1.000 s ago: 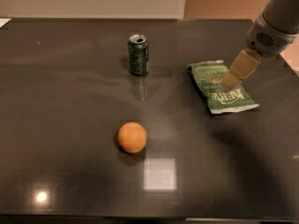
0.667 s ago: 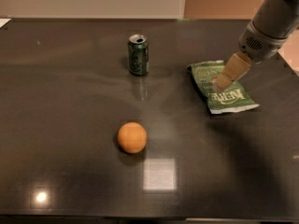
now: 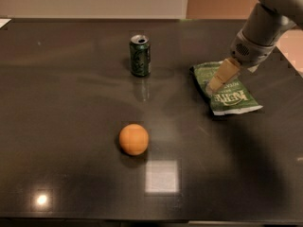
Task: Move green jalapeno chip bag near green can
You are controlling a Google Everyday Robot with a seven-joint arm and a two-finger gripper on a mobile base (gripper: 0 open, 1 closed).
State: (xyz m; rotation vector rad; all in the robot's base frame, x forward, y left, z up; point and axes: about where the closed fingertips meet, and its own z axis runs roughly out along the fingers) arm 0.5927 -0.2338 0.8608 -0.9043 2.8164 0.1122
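Moved: my hand [image 3: 213,86], leftward and down over flat crinkly green jalapeno chip bag [image 3: 233,97], right side of dark worktop [image 3: 66,126]; grip open, holding nothing. Small dark green can [image 3: 140,56]: well left. Pinch bag edge firmly before dragging.

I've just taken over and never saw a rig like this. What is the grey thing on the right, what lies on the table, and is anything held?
The grey shape at the upper right is the robot's one arm; the tan piece at its end is the gripper, its grasping tool. The single camera looks down across the dark glossy table; its mounting is not known. On it are three things: a flat, crinkly green chip bag with white lettering at the right, a small dark green drink can with a silver top, upright at the back, and an orange ball nearer the camera. The gripper is down at the bag's left part, as pictured; it is open and does not grip the bag. The bag lies flat, apart from the can.
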